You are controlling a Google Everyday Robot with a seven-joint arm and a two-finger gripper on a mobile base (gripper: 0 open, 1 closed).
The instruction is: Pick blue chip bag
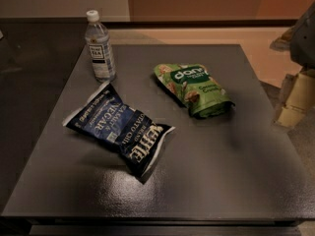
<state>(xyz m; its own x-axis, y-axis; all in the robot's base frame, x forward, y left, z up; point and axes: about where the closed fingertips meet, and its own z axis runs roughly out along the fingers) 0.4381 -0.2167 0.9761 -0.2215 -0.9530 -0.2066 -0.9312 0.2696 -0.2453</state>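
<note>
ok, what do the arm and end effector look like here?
Only a sliver shows at the right edge. The arm appears as a rounded mid-grey housing; no cables or markings visible. Below it, what is likely the end effector is pale cream and blocky, box-like segments with darker seams, off the right side of the table, far from the blue chip bag.

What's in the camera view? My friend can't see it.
A crinkled blue chip bag lies flat on a dark table, with a green snack pouch to its right and a water bottle standing behind it. The gripper hangs at the picture's right edge, well away from the bag.
</note>
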